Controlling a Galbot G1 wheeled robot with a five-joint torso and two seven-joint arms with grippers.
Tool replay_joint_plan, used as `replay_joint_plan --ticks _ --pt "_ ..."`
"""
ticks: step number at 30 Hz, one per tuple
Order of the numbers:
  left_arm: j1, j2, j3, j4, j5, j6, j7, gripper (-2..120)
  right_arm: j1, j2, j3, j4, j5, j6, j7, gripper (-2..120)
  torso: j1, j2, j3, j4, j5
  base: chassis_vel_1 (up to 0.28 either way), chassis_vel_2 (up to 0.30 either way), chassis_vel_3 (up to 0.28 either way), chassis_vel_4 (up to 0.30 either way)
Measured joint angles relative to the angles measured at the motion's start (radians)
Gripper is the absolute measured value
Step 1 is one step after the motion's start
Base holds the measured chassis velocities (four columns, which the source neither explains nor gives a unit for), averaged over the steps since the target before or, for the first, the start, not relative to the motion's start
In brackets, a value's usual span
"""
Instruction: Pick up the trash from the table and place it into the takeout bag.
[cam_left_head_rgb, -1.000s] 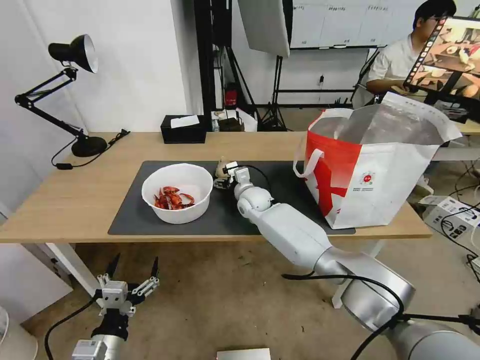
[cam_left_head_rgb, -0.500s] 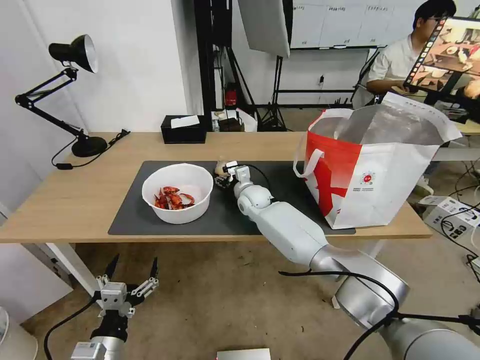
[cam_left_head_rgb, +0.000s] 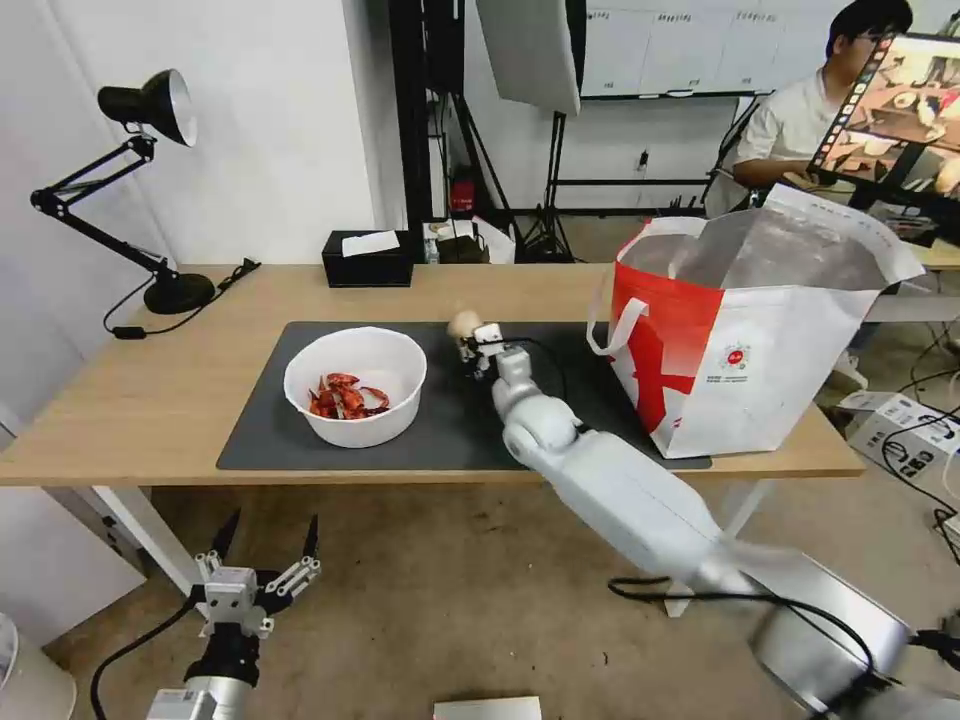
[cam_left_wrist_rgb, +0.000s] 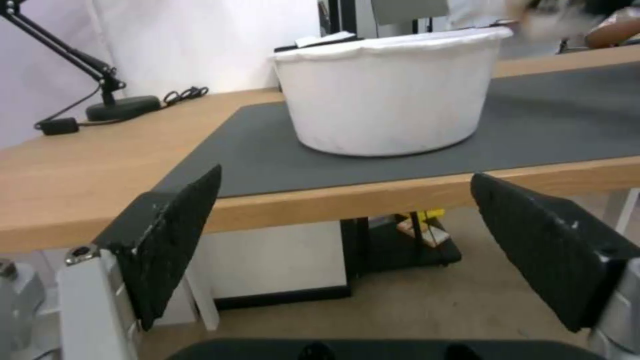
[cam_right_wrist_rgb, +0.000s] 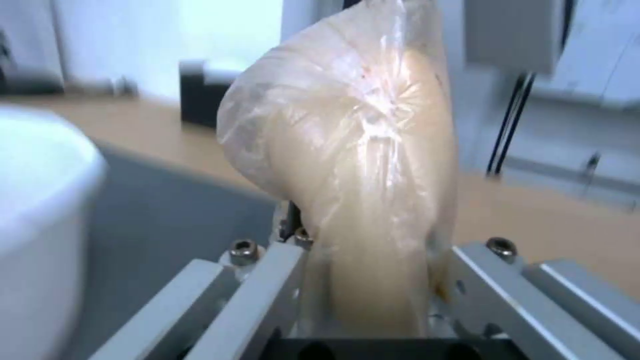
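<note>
Right gripper (cam_left_head_rgb: 468, 345) is clamped on the knotted clear bag (cam_right_wrist_rgb: 353, 165) of beige filling, held above the dark mat (cam_left_head_rgb: 270, 425) beside the white bowl (cam_left_head_rgb: 355, 385). Carrying is the step in hand; next it must clear the takeout bag (cam_left_head_rgb: 740, 350) rim. Left gripper (cam_left_head_rgb: 262, 560) is spread apart in front of the worktop's near edge.

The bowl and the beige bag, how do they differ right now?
The white bowl rests on the grey mat, open-topped, with red shells inside; the beige bag is much smaller, sealed, and held above the mat in the right hand. Both are trash still outside the takeout bag.
</note>
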Motion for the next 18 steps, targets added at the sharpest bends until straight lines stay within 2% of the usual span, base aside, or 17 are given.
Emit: replay_joint_plan --ticks 1,3,4,5,7,9,12,18 --pt "0.000 0.000 0.000 0.000 0.000 0.000 0.000 100 0.000 0.000 0.000 0.000 0.000 0.000 0.000 7 0.000 0.000 0.000 0.0000 0.0000 0.000 0.000 0.000 0.000" --pt "-0.006 -0.003 0.006 -0.001 0.001 0.000 -0.001 100 -0.077 -0.065 0.040 0.154 -0.039 0.030 0.056 7 0.000 0.000 0.000 0.0000 -0.0001 0.000 0.000 0.000 0.000" --pt "-0.009 -0.004 0.008 -0.001 0.000 0.001 -0.001 100 -0.105 -0.087 0.056 0.207 -0.044 0.035 0.073 7 0.000 0.000 0.000 0.0000 0.0003 0.000 0.000 0.000 0.000" --pt "-0.009 -0.004 0.008 -0.001 0.000 0.001 -0.001 100 -0.105 -0.087 0.056 0.207 -0.044 0.035 0.073 7 0.000 0.000 0.000 0.0000 0.0003 0.000 0.000 0.000 0.000" --pt "-0.011 -0.007 0.012 -0.004 0.001 0.003 -0.001 100 -0.155 -0.137 0.109 0.321 -0.055 0.043 0.107 7 0.000 0.000 0.000 -0.0001 -0.0002 0.000 0.000 0.000 0.000" --pt "-0.010 -0.008 0.013 -0.007 0.002 0.003 -0.001 100 -0.171 -0.157 0.129 0.363 -0.058 0.044 0.119 7 0.000 0.000 0.000 0.0000 -0.0001 0.000 0.000 0.000 0.000" --pt "-0.008 -0.005 0.016 -0.009 0.008 0.004 -0.002 100 -0.199 -0.225 0.217 0.498 -0.047 0.012 0.194 7 0.000 0.000 0.000 0.0000 -0.0002 0.000 0.000 0.000 0.000" --pt "-0.004 0.001 0.014 -0.017 0.011 0.004 -0.002 100 -0.181 -0.303 0.301 0.579 -0.022 -0.068 0.305 7 0.000 0.000 0.000 0.0000 -0.0001 0.000 0.000 0.000 0.000"
